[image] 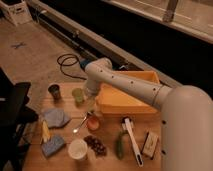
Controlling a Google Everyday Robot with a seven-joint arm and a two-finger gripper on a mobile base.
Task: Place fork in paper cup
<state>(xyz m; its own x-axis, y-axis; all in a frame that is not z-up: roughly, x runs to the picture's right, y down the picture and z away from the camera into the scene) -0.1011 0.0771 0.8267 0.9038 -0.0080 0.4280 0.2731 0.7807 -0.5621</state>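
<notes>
The fork [80, 124] is lying flat on the wooden worktop [107, 161], roughly midway between its far and near edges and left of centre in the camera view. The paper cup [78, 148] is standing upright just beyond it toward the near edge. The fork's long axis is running diagonally, from the near-left corner's side toward the far-right corner's side. Its near-left end is looking slightly broader, so I am judging that to be the tines, though not with certainty. The gripper [91, 111] is hanging just over the fork's far end, beside a small reddish object [93, 123]; whether its jaws are apart or together I cannot tell. I am expecting the fork to be light, stiff, thin and slippery, sitting flush on the wood, so pinching across the slim handle near mid-length is looking safest.
</notes>
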